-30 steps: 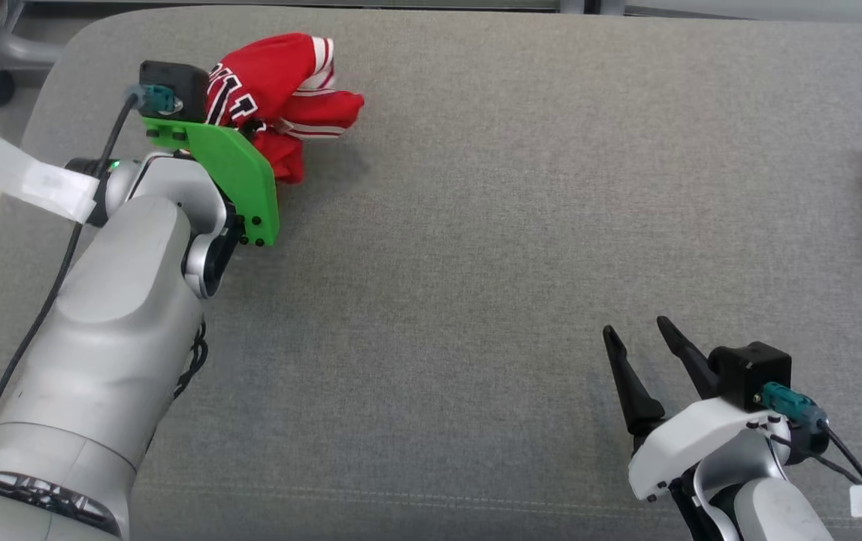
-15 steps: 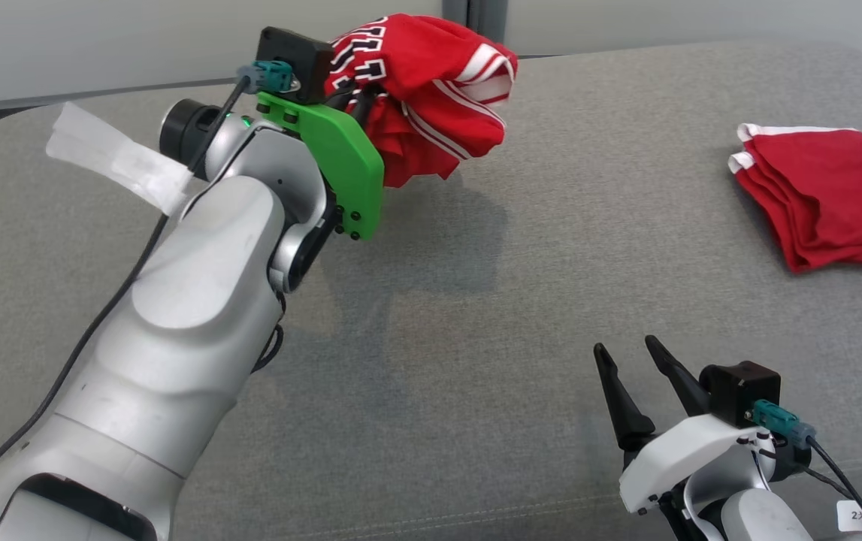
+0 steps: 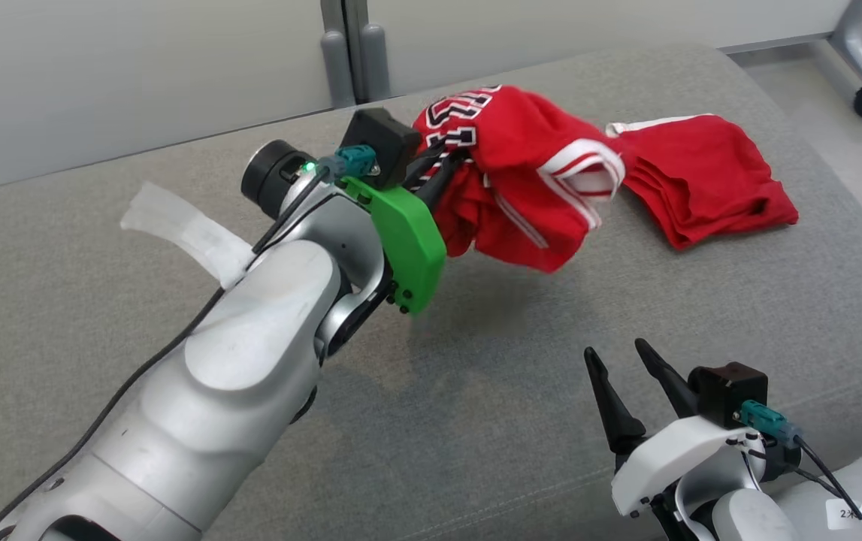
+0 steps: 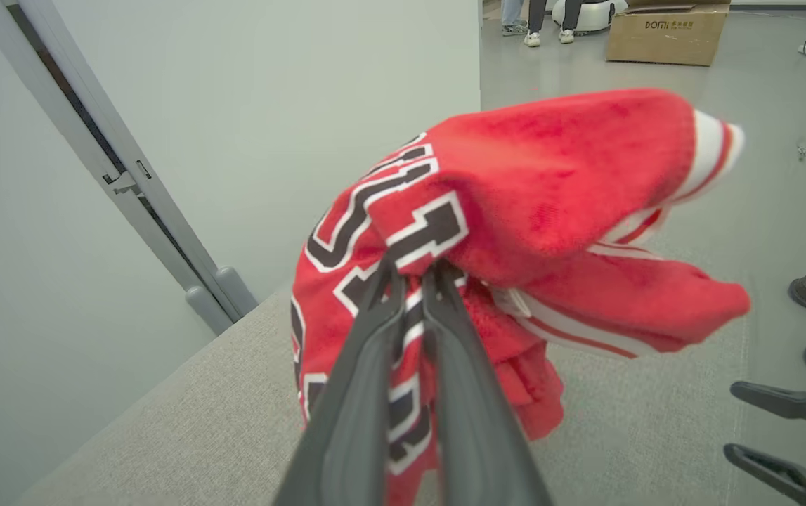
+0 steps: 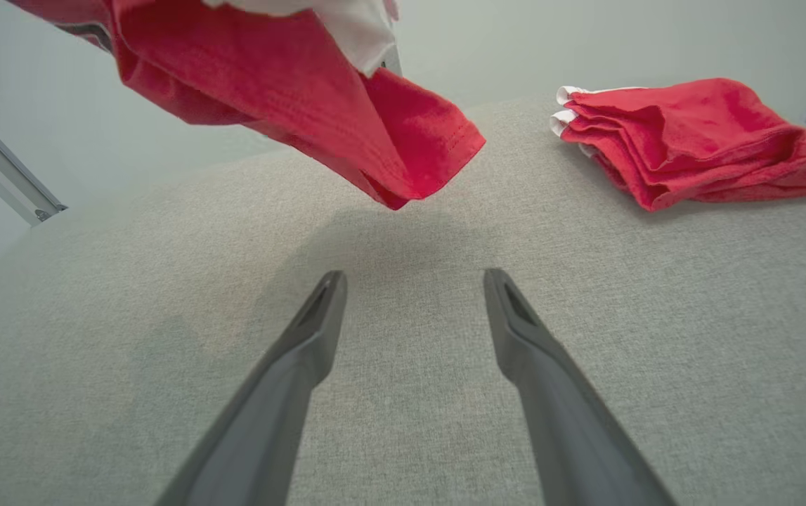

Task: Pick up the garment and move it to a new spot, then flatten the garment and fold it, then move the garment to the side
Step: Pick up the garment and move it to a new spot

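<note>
From where I stand, the left gripper (image 3: pixel 455 159) has its two dark fingers pinched almost together on a bunched red garment (image 3: pixel 528 188) and holds it up in the air, clear of the grey fabric-covered counter (image 3: pixel 100 248). In the left wrist view the fingertips of the left gripper (image 4: pixel 410 270) bite into the cloth right at the black-and-white lettering, and the garment (image 4: pixel 529 204) billows out past them, a white-striped cuff sticking off to one side. Its lowest fold hangs above the counter and throws a soft shadow there. The right gripper (image 3: pixel 615 351) waits low near the front edge, jaws spread wide with nothing between them; from its own wrist camera the hanging garment (image 5: pixel 290 77) droops overhead. A folded red stack (image 3: pixel 701 176) lies flat on the counter, beyond and to the right of the lifted garment.
</note>
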Available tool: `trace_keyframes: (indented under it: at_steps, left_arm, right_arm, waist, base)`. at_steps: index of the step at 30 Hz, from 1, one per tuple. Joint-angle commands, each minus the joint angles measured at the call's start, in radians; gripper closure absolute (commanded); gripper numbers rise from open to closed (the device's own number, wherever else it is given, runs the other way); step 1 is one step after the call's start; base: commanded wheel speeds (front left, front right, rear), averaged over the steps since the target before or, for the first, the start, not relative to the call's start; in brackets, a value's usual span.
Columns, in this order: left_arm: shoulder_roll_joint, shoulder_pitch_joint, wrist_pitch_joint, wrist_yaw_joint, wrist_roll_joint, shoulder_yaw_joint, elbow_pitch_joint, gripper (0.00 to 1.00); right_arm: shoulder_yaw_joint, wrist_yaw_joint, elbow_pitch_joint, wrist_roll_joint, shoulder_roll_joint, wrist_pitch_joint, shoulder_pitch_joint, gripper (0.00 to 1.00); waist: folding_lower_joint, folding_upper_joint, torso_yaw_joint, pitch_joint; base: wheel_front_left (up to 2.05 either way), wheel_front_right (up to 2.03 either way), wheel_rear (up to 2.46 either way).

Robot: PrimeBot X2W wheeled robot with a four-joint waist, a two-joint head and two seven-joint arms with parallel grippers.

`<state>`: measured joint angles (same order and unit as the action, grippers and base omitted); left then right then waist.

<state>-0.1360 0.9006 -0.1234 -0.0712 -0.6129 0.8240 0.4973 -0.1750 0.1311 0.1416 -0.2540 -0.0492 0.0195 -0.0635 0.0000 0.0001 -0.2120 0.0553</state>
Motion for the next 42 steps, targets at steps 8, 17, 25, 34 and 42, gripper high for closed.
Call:
trace_keyframes:
  at_steps: [8, 17, 25, 34, 42]
  left_arm:
    - [-0.073, -0.092, 0.013, -0.003, 0.035, 0.047, 0.082, 1.00]
    - [-0.121, -0.121, 0.039, -0.003, 0.070, 0.090, 0.215, 1.00]
    - [-0.118, -0.108, 0.073, 0.079, 0.083, 0.078, 0.399, 0.16]
    - [-0.079, -0.126, 0.105, 0.085, 0.039, 0.054, 0.514, 0.00]
    - [-0.045, -0.096, 0.119, 0.041, 0.017, 0.057, 0.525, 0.00]
  right_arm:
    - [-0.007, -0.001, -0.008, 0.001, -0.002, -0.003, 0.001, 0.00]
    - [-0.003, -0.001, -0.018, 0.010, -0.002, -0.006, -0.010, 0.00]
    - [-0.003, -0.001, -0.024, 0.017, -0.003, -0.011, -0.015, 0.00]
    - [-0.004, -0.001, -0.024, 0.015, -0.003, -0.018, 0.006, 0.00]
    - [-0.006, -0.001, -0.016, 0.006, -0.003, -0.021, 0.021, 0.00]
  waist:
    - [0.0000, -0.0001, -0.088, -0.007]
    - [0.0000, -0.0001, -0.091, 0.017]
    - [0.0000, -0.0001, -0.051, 0.012]
    - [0.0000, -0.0001, 0.029, -0.022]
    - [0.0000, -0.0001, 0.095, -0.050]
  base:
    - [0.00, 0.00, 0.00]
    - [0.00, 0.00, 0.00]
    - [0.00, 0.00, 0.00]
    - [0.00, 0.00, 0.00]
    - [0.00, 0.00, 0.00]
